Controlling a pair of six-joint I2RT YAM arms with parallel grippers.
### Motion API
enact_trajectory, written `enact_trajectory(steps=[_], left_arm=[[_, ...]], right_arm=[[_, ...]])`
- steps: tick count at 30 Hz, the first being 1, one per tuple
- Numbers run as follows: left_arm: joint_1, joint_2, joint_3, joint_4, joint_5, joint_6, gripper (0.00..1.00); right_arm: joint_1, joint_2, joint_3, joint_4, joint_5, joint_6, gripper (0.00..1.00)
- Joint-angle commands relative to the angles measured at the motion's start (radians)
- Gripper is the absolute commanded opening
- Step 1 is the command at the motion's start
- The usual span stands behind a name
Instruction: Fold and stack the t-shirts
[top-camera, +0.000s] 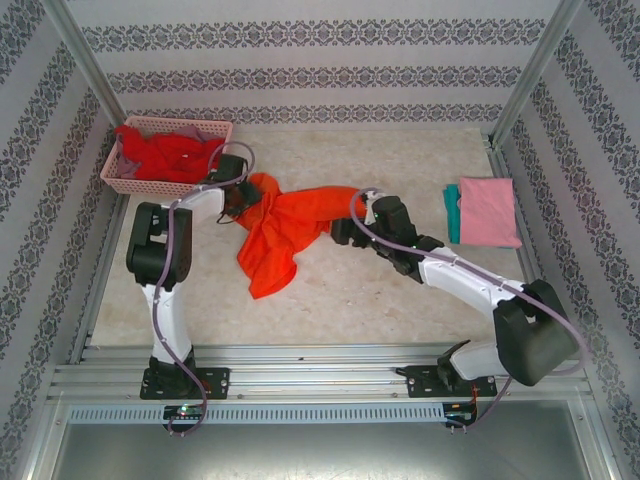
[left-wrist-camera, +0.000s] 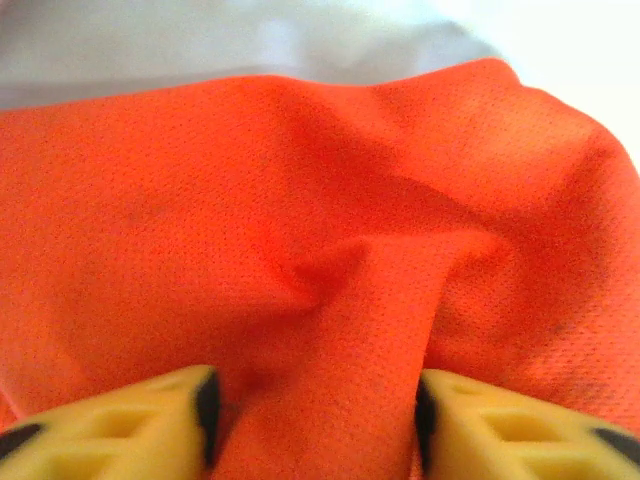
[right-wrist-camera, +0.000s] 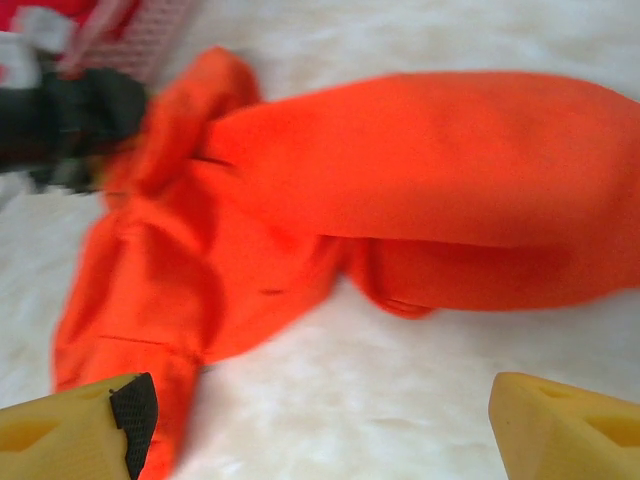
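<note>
Orange t-shirt (top-camera: 283, 228) lies crumpled at centre of table (top-camera: 400, 290). Left gripper (left-wrist-camera: 315, 410) straddles bunched fold of it, near basket (top-camera: 125, 187). Right gripper (right-wrist-camera: 320, 410) spread wide over bare table, just beside shirt's right end. Pink t-shirt (top-camera: 490, 210) folded atop teal t-shirt (top-camera: 452, 212), far right.

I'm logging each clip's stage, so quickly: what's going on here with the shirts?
Two robot arms are working on a crumpled orange shirt mid-table. The left gripper has its fingers on either side of a bunched fold at the shirt's left end; a firm grip can't be confirmed. The right gripper is open by the shirt's right end, holding nothing. A folded pink shirt lies on a teal shirt at the right, and a red shirt sits in the basket at the back left.
</note>
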Motion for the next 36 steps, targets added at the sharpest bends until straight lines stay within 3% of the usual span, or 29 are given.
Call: enact_trajectory(steps=[1, 3, 5, 10, 15, 18, 23, 29, 36], left_arm=[[-0.027, -0.021, 0.075, -0.110, 0.020, 0.112, 0.74], [-0.038, -0.097, 0.028, -0.072, -0.021, 0.114, 0.91], [-0.042, -0.186, -0.047, -0.052, -0.072, 0.103, 1.00], [-0.065, -0.462, -0.297, -0.045, -0.235, 0.031, 1.00], [-0.134, -0.642, -0.498, -0.162, -0.269, -0.227, 0.88], [-0.181, -0.669, -0.555, -0.243, -0.242, -0.423, 0.79], [-0.258, -0.636, -0.604, -0.255, -0.228, -0.604, 0.64], [-0.267, -0.544, -0.614, -0.183, -0.210, -0.641, 0.50], [-0.268, -0.477, -0.615, -0.107, -0.162, -0.661, 0.42]], right_arm=[[-0.038, 0.043, -0.016, 0.002, 0.065, 0.145, 0.86], [-0.061, 0.068, -0.018, 0.005, 0.066, 0.168, 0.86], [-0.076, 0.091, -0.022, 0.014, 0.063, 0.180, 0.86], [-0.097, 0.141, -0.025, 0.057, 0.040, 0.177, 0.86], [-0.125, 0.215, 0.010, 0.078, 0.018, 0.166, 0.86], [-0.134, 0.251, 0.038, 0.081, 0.003, 0.161, 0.86], [-0.133, 0.277, 0.064, 0.082, -0.008, 0.154, 0.86], [-0.133, 0.271, 0.051, 0.081, -0.010, 0.148, 0.86], [-0.137, 0.255, 0.032, 0.076, 0.001, 0.145, 0.86]])
